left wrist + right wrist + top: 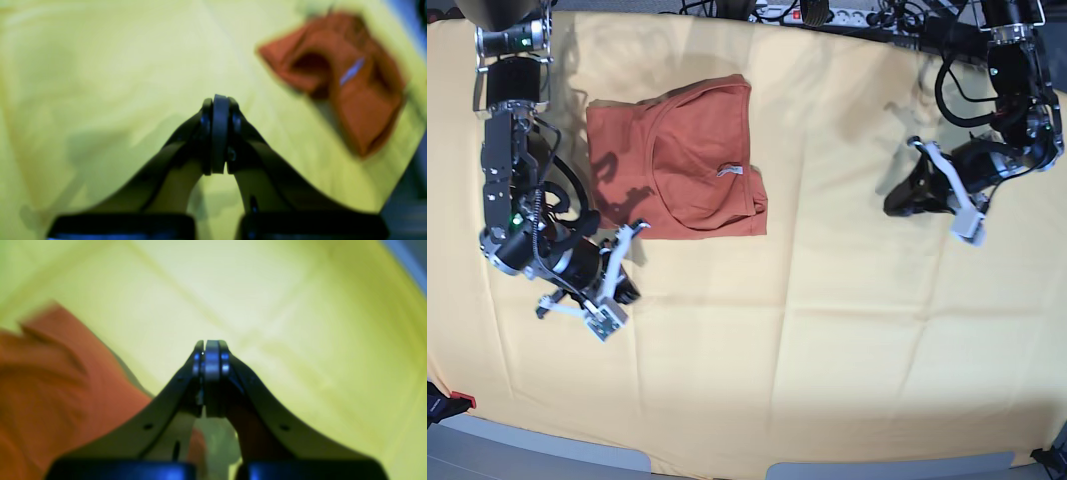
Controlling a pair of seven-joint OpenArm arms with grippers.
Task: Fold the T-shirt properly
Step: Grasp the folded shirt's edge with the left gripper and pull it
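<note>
The rust-orange T-shirt (677,160) lies folded into a rough rectangle at the upper left of the yellow cloth, with its neckline and small light tag (730,172) facing up. The left wrist view has the T-shirt (333,76) at its upper right, blurred, and in the right wrist view the T-shirt (50,390) fills the left side. My left gripper (220,100) is shut on nothing and hovers far right of the shirt (892,207). My right gripper (210,343) is also shut and empty, just below the shirt's lower left corner (632,292).
A pale yellow cloth (827,330) with fold creases covers the table. Cables and a power strip (827,12) run along the far edge. The grey table edge (527,452) shows at the front, with a small red item (462,401) at the front left.
</note>
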